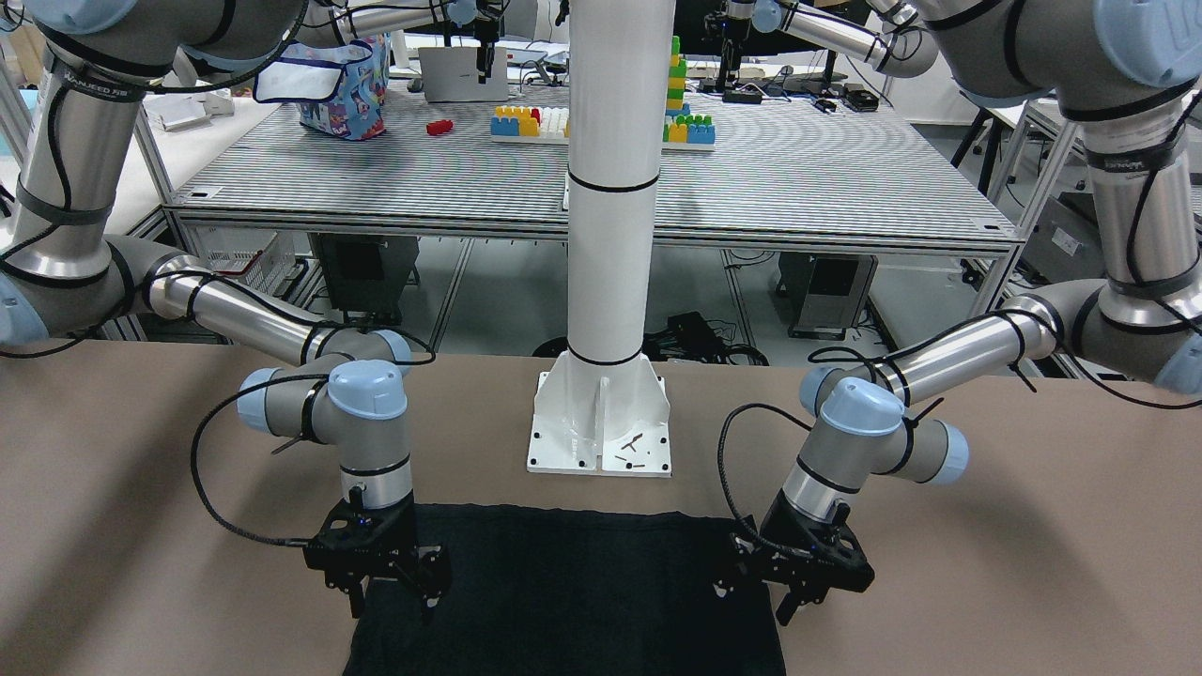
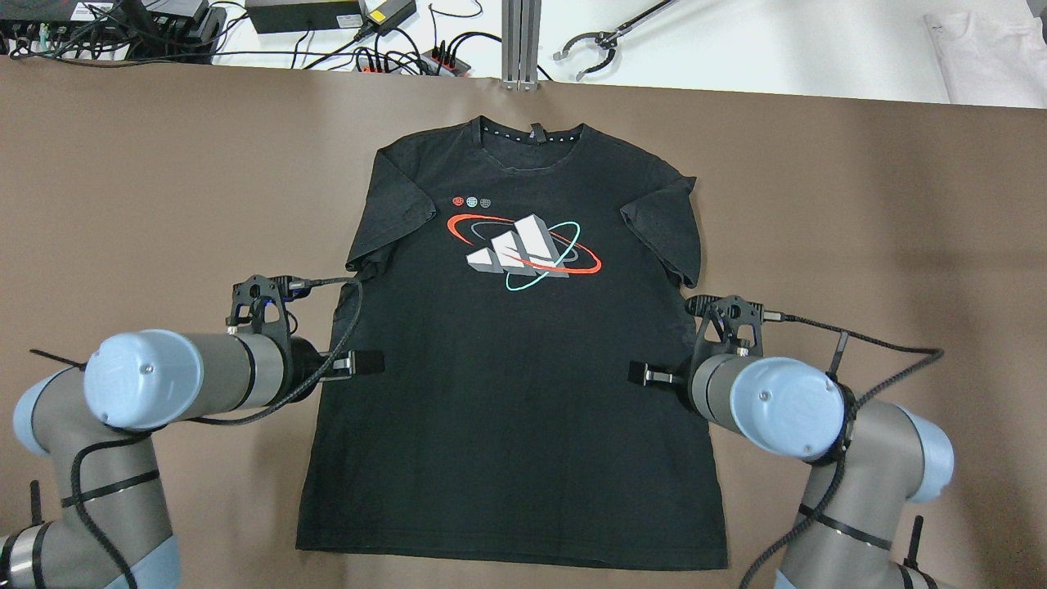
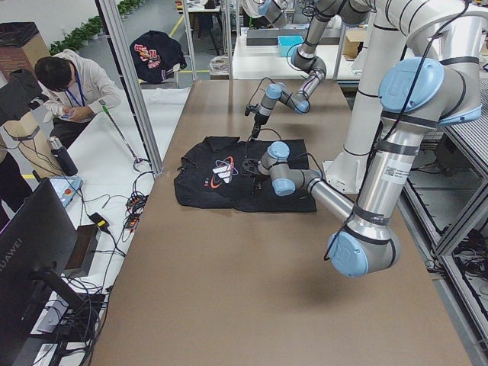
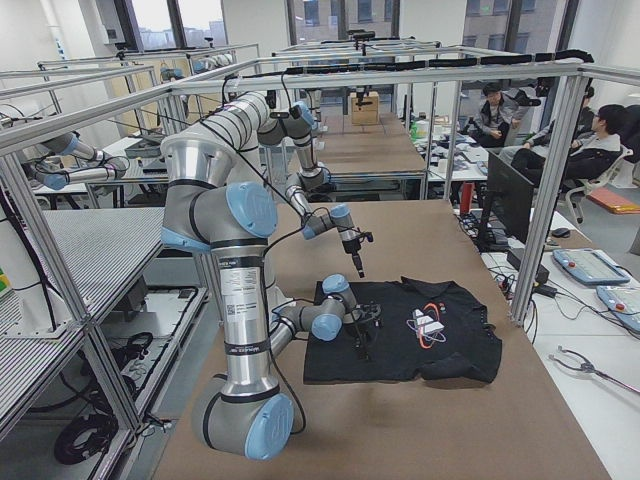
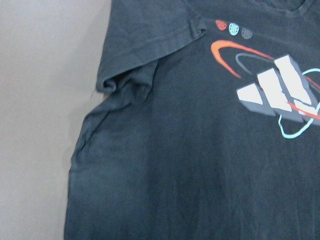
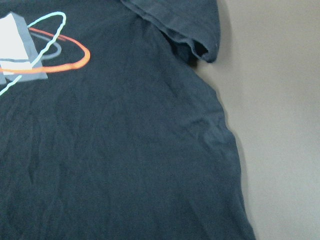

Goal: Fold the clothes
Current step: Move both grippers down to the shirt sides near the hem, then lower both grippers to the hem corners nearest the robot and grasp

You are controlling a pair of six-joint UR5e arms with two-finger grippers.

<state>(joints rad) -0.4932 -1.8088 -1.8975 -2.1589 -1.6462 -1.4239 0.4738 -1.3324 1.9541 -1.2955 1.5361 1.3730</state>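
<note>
Seen from across the table only as a plain dark strip: the black T-shirt point(image 1: 563, 591), cropped there by the bottom edge, print and collar out of frame. Shown whole from overhead, spread flat and print-up on the brown table point(image 2: 123, 204), collar at the far side, hem toward the robot, near the white pillar's base plate point(image 1: 601, 441) but not touching it. Matte black, lightly creased, both short sleeves puckered at the armpits; on the chest a white three-bar logo point(image 2: 515, 249) ringed by a red loop and a teal loop, with three tiny round badges above it, too small to read. Over one side seam at mid-torso the left gripper point(image 1: 784, 593), over the other the right gripper point(image 1: 392, 591), fingers pointing down. Right fingers plainly apart with nothing between them; left fingers apart too by the look of it, though skewed to the camera and harder to judge. Largely masked from overhead by the wrists, just a black stub poking out on each side. The fingertips do not touch the fabric but hang well above it. Wrist views filled only with sleeve, side seam, part of the print and bare tabletop.
</note>
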